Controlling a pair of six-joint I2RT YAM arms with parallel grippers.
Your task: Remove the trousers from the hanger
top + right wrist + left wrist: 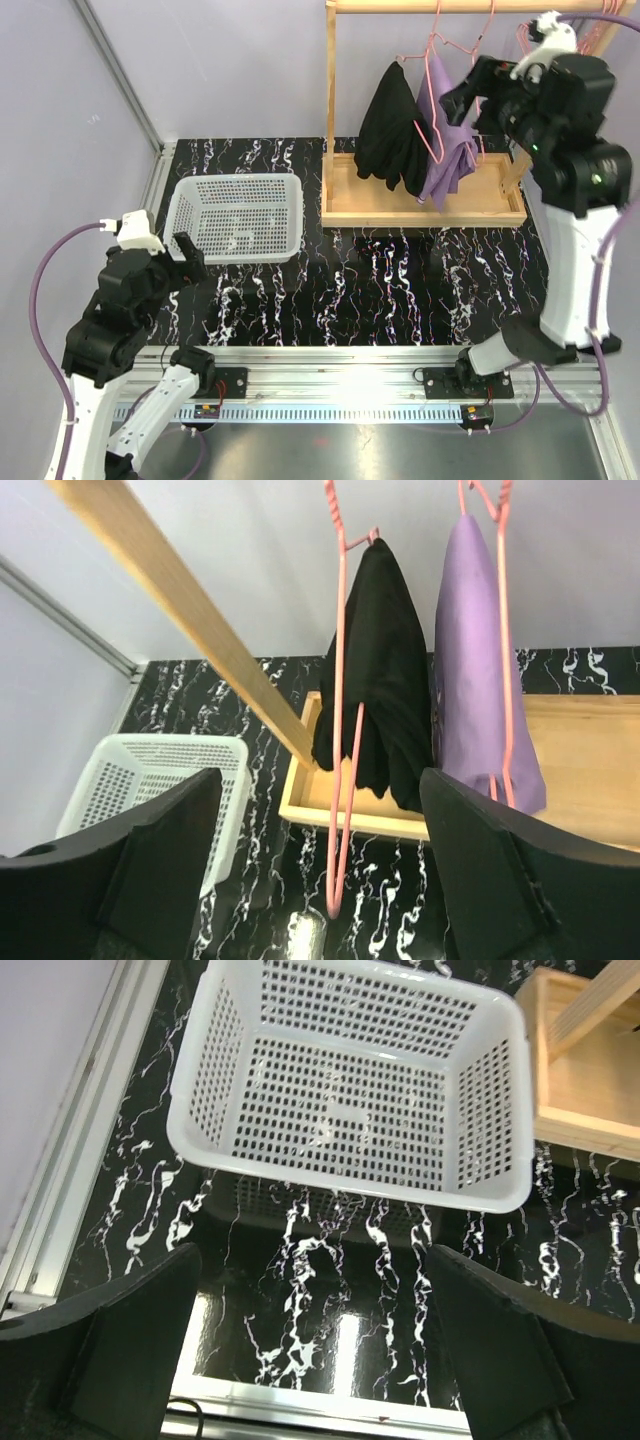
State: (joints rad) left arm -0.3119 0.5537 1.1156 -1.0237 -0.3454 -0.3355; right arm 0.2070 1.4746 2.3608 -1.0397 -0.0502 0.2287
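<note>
Wooden tray [420, 217] under hung black trousers [390, 130], purple trousers [447, 150]; left fingers [120, 1350], right fingers [150, 870] wide

Right tool [320, 780] held high, jaws apart; left tool [312, 1255] low, jaws apart.

On your table [400, 290], the basket [236, 178] sits to the left, with the left tool [185, 255] just in front of it. The rack [329, 100] stands to the right and farther back. The left trousers [392, 130] and the right trousers [447, 160] hang side by side on hangers [432, 45] over its tray [420, 215]. The right tool [458, 100] hovers just right of them.
</note>
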